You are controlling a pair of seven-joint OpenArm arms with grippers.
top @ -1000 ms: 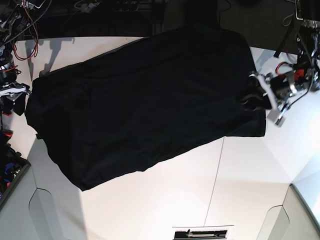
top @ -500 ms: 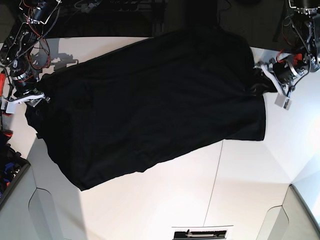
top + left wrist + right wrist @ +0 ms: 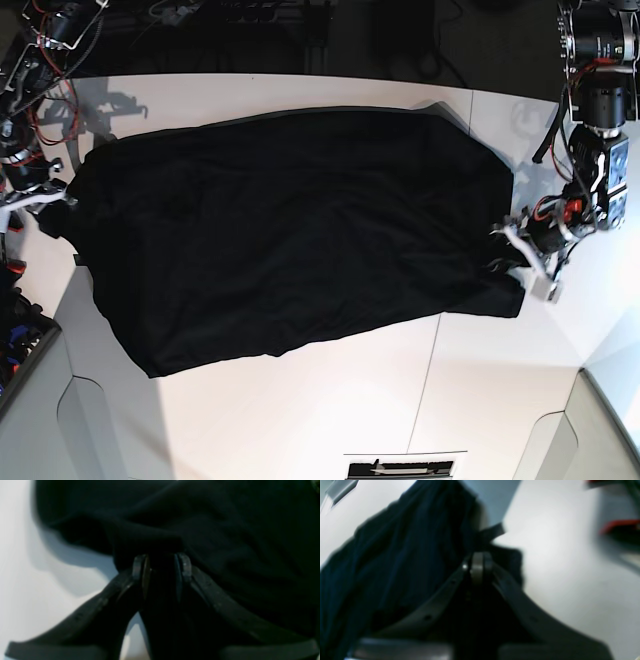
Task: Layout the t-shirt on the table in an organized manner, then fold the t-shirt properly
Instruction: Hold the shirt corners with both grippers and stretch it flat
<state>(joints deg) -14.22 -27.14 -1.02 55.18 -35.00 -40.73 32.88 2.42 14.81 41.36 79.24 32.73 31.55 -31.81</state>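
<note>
The black t-shirt [image 3: 290, 230] lies spread across the white table [image 3: 350, 400], plain side up and slightly skewed. No print shows. At the shirt's right edge my left gripper [image 3: 503, 255] holds a bunched fold. In the left wrist view that gripper [image 3: 162, 565] has black cloth [image 3: 225, 530] filling the gap between its fingers, lifted off the table [image 3: 25, 592]. My right gripper [image 3: 55, 200] is at the shirt's left edge. In the right wrist view its tips [image 3: 481, 565] meet, and the cloth [image 3: 395, 567] hangs raised from them above the table [image 3: 570, 580].
A thin dark seam [image 3: 430, 370] runs across the table's front right. Cut-out corners sit at the front left [image 3: 90, 420] and front right [image 3: 560, 440]. Cables and hardware [image 3: 40, 60] crowd the back left. A dark slot with a metal part in it is at the front edge.
The shirt has swung to lie more level, and its back right corner has come down onto the table. My left gripper moved toward the front with the cloth. My right gripper closed at the left edge.
</note>
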